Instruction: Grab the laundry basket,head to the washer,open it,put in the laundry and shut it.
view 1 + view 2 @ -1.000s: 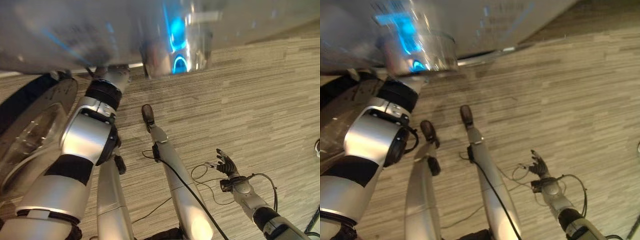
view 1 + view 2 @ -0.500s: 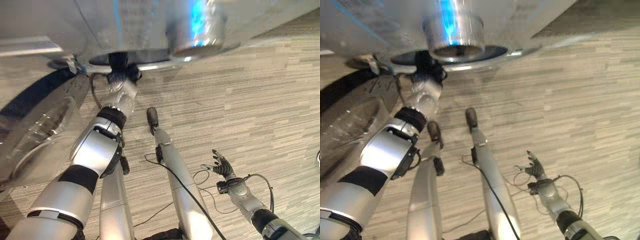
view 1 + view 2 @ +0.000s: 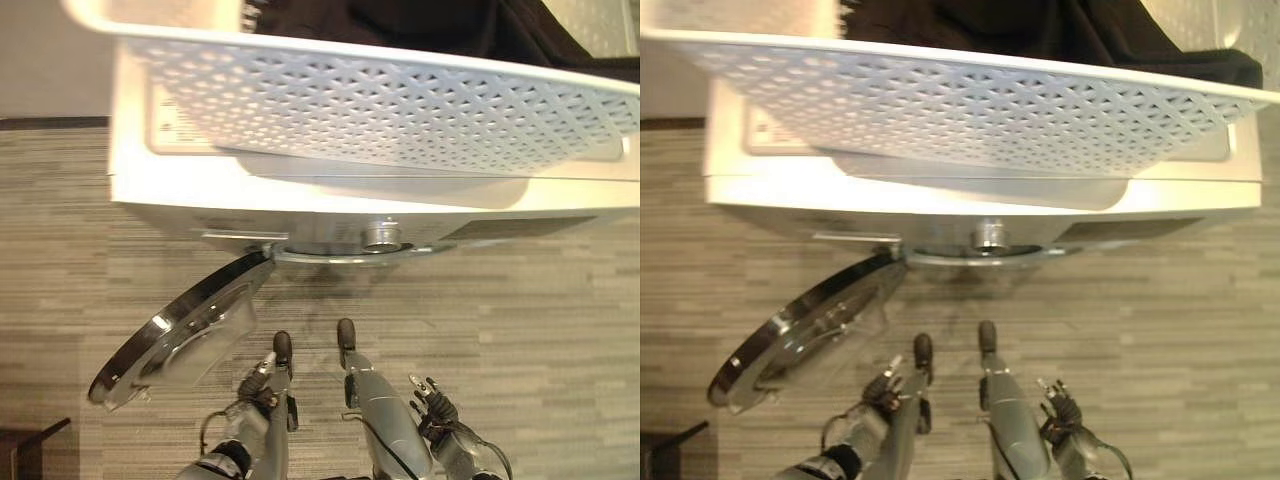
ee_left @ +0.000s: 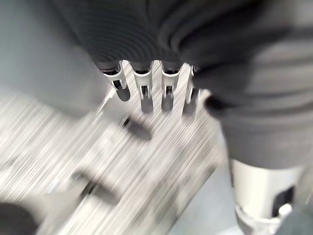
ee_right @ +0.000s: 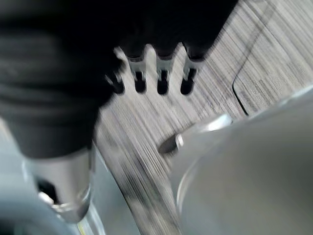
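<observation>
White perforated laundry basket [image 3: 400,100] sits on top of the white washer [image 3: 300,195], dark laundry [image 3: 1040,25] heaped inside it. Below, the washer's round glass door [image 3: 185,335] hangs swung open toward the robot's left over striped floor [image 3: 560,330]. Left robot hand [image 3: 262,375] and right robot hand [image 3: 432,402] hang low near the floor, fingers straight and loose, holding nothing.
</observation>
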Tool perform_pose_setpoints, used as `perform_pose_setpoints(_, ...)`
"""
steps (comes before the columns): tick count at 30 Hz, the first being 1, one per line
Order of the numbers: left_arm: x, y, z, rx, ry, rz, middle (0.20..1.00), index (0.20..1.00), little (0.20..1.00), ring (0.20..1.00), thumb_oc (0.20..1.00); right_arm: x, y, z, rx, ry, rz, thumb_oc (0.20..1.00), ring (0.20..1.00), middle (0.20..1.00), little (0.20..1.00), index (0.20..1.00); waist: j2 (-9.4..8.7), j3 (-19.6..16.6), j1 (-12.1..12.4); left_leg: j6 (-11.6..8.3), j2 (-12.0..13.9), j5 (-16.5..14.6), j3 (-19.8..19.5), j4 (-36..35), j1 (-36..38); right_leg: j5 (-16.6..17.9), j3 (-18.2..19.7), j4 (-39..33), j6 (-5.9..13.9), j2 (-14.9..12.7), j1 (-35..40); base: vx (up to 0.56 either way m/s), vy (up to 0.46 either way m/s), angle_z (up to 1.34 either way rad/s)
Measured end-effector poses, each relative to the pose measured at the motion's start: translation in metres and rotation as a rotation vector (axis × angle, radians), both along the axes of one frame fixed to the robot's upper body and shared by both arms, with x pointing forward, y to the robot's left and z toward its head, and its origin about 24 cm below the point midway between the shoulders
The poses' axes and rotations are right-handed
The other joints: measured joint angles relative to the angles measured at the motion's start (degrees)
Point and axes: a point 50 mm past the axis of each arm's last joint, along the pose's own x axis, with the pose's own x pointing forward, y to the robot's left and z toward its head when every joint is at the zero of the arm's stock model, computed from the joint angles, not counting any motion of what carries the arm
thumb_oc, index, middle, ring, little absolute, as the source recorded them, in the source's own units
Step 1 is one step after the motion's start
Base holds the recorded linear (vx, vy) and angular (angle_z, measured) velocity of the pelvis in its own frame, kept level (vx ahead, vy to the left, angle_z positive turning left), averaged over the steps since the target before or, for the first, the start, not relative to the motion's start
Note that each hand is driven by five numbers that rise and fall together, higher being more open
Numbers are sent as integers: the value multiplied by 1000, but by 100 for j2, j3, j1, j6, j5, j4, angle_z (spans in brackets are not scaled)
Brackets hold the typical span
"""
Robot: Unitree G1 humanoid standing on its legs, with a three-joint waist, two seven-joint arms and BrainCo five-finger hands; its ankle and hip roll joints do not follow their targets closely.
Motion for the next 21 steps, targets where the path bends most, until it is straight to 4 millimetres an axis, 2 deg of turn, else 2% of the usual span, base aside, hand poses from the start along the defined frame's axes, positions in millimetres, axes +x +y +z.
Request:
perform_pose_setpoints(1,-4,9,-1,19,10,16,1000,1000,1000,1000,1000,-4,-1,-1,-17,10,21,1000,1000,1000,1000,1000,-7,-190,-1,18,3,-16,7,6,-10,1,3,-39,2,4,7,158,131,2)
perform_pose_setpoints(2,-20,20,-8,31,73,24,1000,1000,1000,1000,1000,-8,-2,-3,-32,23,34,1000,1000,1000,1000,1000,37,-458,20,18,0,-13,-6,-62,73,65,-17,-211,29,4,153,114,104,0)
perform_pose_setpoints(3,-28,26,-10,46,100,26,1000,1000,1000,1000,1000,-12,-4,-4,-26,27,22,1000,1000,1000,1000,1000,60,-603,37,16,2,-13,-6,-63,100,98,-23,-292,14,-6,228,161,119,9)
perform_pose_setpoints(5,-40,27,-15,30,150,31,1000,1000,1000,1000,1000,-22,-8,-8,49,51,-58,1000,1000,1000,1000,1000,94,-719,45,42,4,-19,-27,-65,355,207,-126,-603,7,-17,657,137,73,12)
perform_pose_setpoints(7,-61,30,-22,26,208,34,1000,1000,1000,1000,1000,-36,-14,-15,87,110,-105,1000,1000,1000,1000,1000,90,-1005,57,15,5,-119,-25,-67,544,238,-139,-828,8,-18,962,78,50,5)
perform_pose_setpoints(8,-75,30,-26,26,228,16,1000,1000,1000,1000,1000,-49,-22,-18,89,147,-122,1000,1000,1000,1000,1000,112,-1344,74,45,-5,-146,-28,-66,619,245,-148,-935,11,-12,1089,88,86,6)
perform_pose_setpoints(10,-86,32,-29,28,248,0,1000,1000,1000,1000,1000,-52,-33,-16,72,153,-131,1000,1000,1000,1000,1000,142,-1528,108,61,-12,-162,-25,-69,630,245,-155,-953,14,-18,1107,98,79,0)
perform_pose_setpoints(11,-92,37,-29,27,251,27,1000,1000,1000,1000,1000,-49,-49,-11,51,126,-192,1000,1000,1000,1000,1000,153,-1584,108,75,-16,-169,-15,-69,721,245,-136,-953,16,-18,1182,111,57,-7)
perform_pose_setpoints(13,-98,42,-30,27,257,38,1000,1000,1000,1000,1000,-46,-62,-5,22,103,-209,1000,1000,1000,1000,1000,162,-1710,111,87,-16,-194,-7,-71,737,224,-125,-953,36,-19,1192,96,49,-6)
perform_pose_setpoints(14,-108,50,-30,23,267,95,1000,1000,1000,1000,1000,-40,-85,7,-11,40,-281,1000,1000,1000,1000,1000,159,-1755,98,95,-15,-232,15,-71,886,215,-102,-955,43,-16,1332,104,41,-6)
perform_pose_setpoints(17,-127,66,-29,41,297,158,1000,1000,1000,1000,1000,-32,-125,37,-97,-96,-348,1000,1000,1000,1000,1000,137,-1960,59,111,-14,-288,33,-75,976,108,-74,-957,73,-15,1411,110,37,-5)
perform_pose_setpoints(18,-143,76,-28,65,328,192,1000,1000,1000,1000,1000,-24,-154,67,-186,-219,-386,1000,1000,1000,1000,1000,53,-2040,19,120,-8,-311,78,-76,1067,104,-36,-980,89,-9,1497,115,63,-13)
perform_pose_setpoints(20,-158,74,-30,59,364,200,1000,1000,1000,1000,1000,-23,-184,102,-308,-303,-390,1000,1000,1000,1000,1000,108,-2101,35,135,-8,-368,140,-101,1101,80,13,-964,74,-15,1538,92,55,-12)
perform_pose_setpoints(21,-165,74,-31,61,380,191,1000,1000,1000,1000,1000,-14,-203,135,-401,-397,-402,1000,1000,1000,1000,1000,106,-2137,8,133,-21,-377,138,-100,1110,72,12,-969,79,-24,1551,51,35,-4)
